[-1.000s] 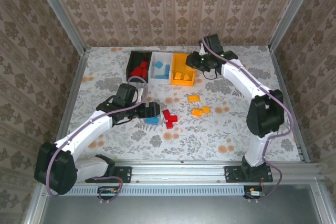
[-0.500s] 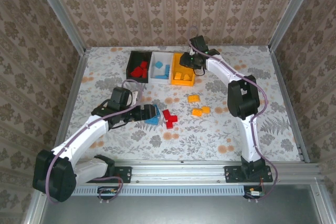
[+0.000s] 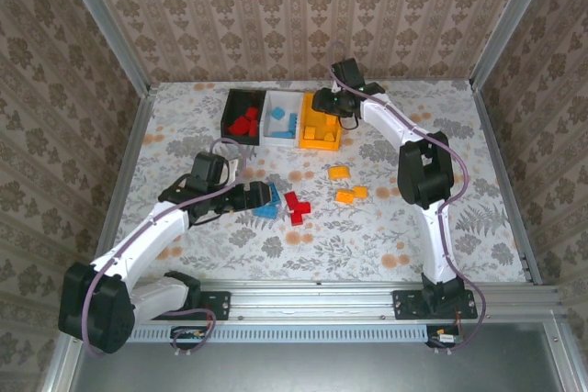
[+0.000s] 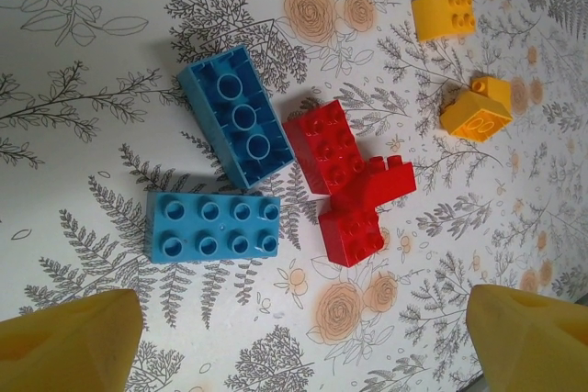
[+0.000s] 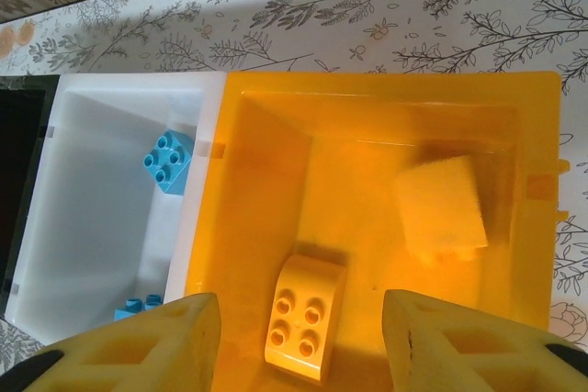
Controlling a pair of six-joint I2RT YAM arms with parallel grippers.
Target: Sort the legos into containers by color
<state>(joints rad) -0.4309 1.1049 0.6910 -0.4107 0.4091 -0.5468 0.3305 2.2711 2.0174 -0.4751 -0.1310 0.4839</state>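
Three bins stand in a row at the back: black (image 3: 230,109) with red bricks, white (image 3: 284,136) with blue ones, orange (image 3: 337,131). My right gripper (image 5: 301,319) hangs open over the orange bin (image 5: 266,190), nothing between its fingers. Below it lie an orange brick (image 5: 305,317) and a blurred one (image 5: 441,210). My left gripper (image 4: 303,355) is open above the table, near two blue bricks (image 4: 237,115) (image 4: 213,228) and a cluster of red bricks (image 4: 347,181). Loose orange bricks (image 4: 444,14) (image 4: 478,112) lie farther right.
The white bin (image 5: 101,218) holds a blue brick (image 5: 169,160) and another at its near edge (image 5: 138,305). The black bin's edge (image 5: 14,181) shows at far left. Patterned walls and metal rails enclose the floral table (image 3: 441,227).
My right arm has lowered its gripper over the orange bin. My left gripper has shifted slightly and stays by the blue bricks.
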